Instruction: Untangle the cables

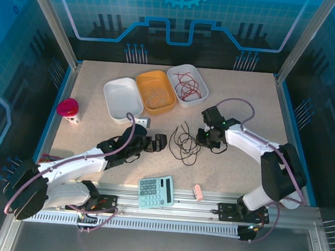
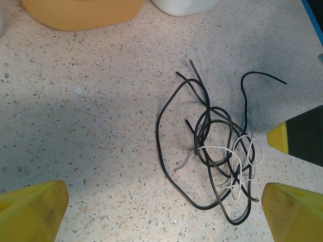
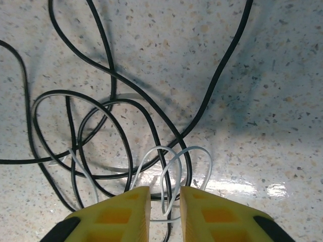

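Tangled black and white cables (image 1: 184, 143) lie on the table (image 1: 244, 102) between your two claws. A white cable (image 3: 156, 148) loops below the right claw's (image 3: 165, 194) tips, jaws nearly pressed together; it isn't pinched. Your left claw (image 2: 161, 201) is spread wide, with the tangle just ahead and untouched.

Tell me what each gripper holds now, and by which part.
The left gripper holds nothing; its jaws stand wide. A loop of the white cable lies beneath the nearly closed jaws of the right gripper, but they do not pinch it.
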{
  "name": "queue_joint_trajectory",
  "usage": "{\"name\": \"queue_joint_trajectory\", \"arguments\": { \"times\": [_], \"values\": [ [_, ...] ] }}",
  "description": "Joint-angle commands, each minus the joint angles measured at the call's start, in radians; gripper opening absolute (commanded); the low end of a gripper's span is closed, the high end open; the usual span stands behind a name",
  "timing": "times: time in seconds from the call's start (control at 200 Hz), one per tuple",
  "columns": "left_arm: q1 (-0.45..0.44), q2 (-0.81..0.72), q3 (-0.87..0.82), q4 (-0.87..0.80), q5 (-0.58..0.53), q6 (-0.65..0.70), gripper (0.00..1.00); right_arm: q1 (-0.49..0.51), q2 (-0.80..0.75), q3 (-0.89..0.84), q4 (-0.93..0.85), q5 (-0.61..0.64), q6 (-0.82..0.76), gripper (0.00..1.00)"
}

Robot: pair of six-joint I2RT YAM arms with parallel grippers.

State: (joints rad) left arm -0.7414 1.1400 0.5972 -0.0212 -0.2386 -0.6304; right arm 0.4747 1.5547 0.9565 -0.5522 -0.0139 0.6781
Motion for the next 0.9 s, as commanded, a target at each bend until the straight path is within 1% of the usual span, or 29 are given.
{"name": "queue_joint_trajectory", "arguments": {
  "times": [0.0, 0.155, 0.235, 0.475, 0.51, 0.625, 0.68, 0.8, 0.896],
  "values": [
    [0.006, -0.002, 0.009, -0.014, -0.022, -0.017, 0.99, 0.020, 0.034, 0.030, -0.045, 0.022, 0.016, 0.23],
    [0.007, -0.006, 0.006, -0.017, -0.025, -0.019, 0.99, 0.027, 0.067, 0.043, -0.060, 0.027, 0.014, 0.21],
    [0.006, -0.006, 0.004, -0.016, -0.027, -0.019, 0.99, 0.028, 0.078, 0.041, -0.053, 0.021, 0.016, 0.18],
    [0.007, -0.012, -0.002, -0.018, -0.030, -0.022, 0.99, 0.030, 0.100, 0.047, -0.041, 0.015, 0.018, 0.16],
    [0.006, -0.013, -0.003, -0.018, -0.031, -0.022, 0.99, 0.030, 0.100, 0.048, -0.043, 0.017, 0.016, 0.15],
    [0.006, -0.020, -0.006, -0.022, -0.039, -0.022, 0.99, 0.033, 0.089, 0.054, -0.048, 0.023, 0.002, 0.04],
    [0.007, -0.022, -0.008, -0.025, -0.041, -0.022, 0.99, 0.038, 0.074, 0.057, -0.053, 0.037, -0.004, 0.01],
    [0.007, -0.025, -0.011, -0.026, -0.044, -0.020, 0.99, 0.050, 0.029, 0.069, -0.089, 0.090, -0.014, 0.00],
    [0.007, -0.022, -0.010, -0.023, -0.043, -0.020, 0.99, 0.073, -0.015, 0.091, -0.131, 0.159, -0.030, 0.00]
  ]
}}
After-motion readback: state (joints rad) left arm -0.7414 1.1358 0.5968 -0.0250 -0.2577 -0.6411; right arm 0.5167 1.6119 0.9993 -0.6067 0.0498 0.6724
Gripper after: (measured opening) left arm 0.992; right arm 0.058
